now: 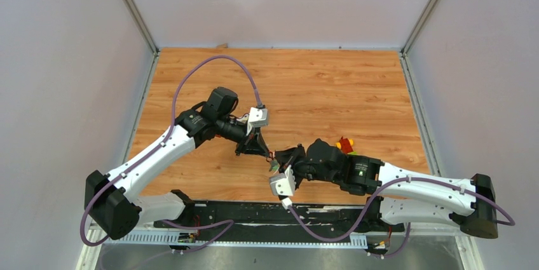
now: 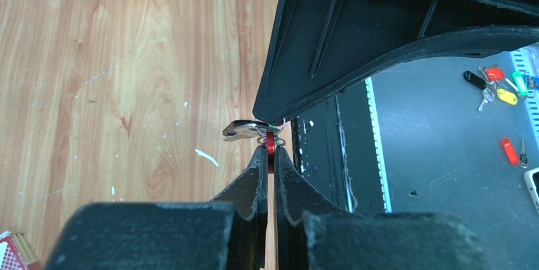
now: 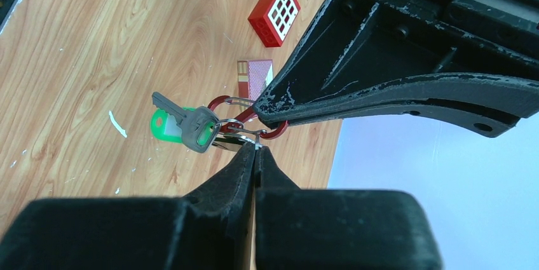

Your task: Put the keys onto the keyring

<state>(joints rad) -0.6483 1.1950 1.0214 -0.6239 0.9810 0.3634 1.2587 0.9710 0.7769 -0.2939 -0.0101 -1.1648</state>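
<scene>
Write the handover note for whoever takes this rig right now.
Left pincer: shut on the thin red wire keyring, held above the wooden table.
Right pincer: shut at the small silver loop of the green-headed metal key, pressed against the keyring.
Done: both parts are up and together.
Unclear: whether the key's loop is threaded on.
Left: confirm threading, then add the black-headed key; the one in view lies among others on the grey surface beyond the table edge.
</scene>
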